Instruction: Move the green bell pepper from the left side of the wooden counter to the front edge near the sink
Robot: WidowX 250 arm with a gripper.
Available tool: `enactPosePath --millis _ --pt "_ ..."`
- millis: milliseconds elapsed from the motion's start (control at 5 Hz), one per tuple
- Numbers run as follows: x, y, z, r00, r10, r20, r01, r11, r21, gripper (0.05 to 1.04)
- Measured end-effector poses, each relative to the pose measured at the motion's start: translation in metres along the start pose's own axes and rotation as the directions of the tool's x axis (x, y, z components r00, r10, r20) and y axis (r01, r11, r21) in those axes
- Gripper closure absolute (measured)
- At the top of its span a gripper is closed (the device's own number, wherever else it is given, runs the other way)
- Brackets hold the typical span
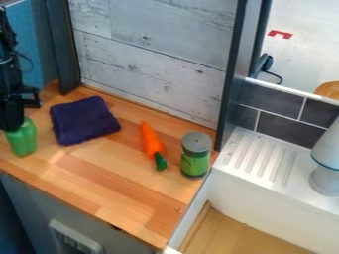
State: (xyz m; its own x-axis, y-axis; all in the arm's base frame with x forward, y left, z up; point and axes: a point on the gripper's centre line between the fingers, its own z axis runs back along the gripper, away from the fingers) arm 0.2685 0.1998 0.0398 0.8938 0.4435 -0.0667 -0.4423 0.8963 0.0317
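The black two-finger gripper (13, 123) hangs upright at the left edge of the counter, right over the top of a translucent green plastic bottle (23, 141) and hiding only that top. How far the claw is open or closed, and whether it has hold of the bottle, I cannot tell. The bottle is upright over the left part of the light wooden counter (126, 208); whether its base touches the wood is hard to tell. As I judge it, reaching the bottle is done, but parting from it is not, and no clear lift shows. Just beside the bottle lies a folded dark purple cloth (84, 120), flat and apart from it. Farther out are an orange toy carrot with a green top (151, 141), lying down, and an upright green can with a grey lid (195, 161), near the counter's right edge.
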Motion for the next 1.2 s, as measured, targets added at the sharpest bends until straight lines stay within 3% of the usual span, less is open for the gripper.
enactPosePath --millis 200,600,1200 --pt "-0.007 -0.031 0.02 0.993 -0.093 0.066 0.093 0.996 -0.002 0.973" --pt "-0.04 -0.093 0.04 0.957 -0.268 0.107 0.27 0.963 -0.004 0.973" --pt "-0.085 -0.137 0.035 0.916 -0.4 0.026 0.4 0.916 -0.024 0.973"
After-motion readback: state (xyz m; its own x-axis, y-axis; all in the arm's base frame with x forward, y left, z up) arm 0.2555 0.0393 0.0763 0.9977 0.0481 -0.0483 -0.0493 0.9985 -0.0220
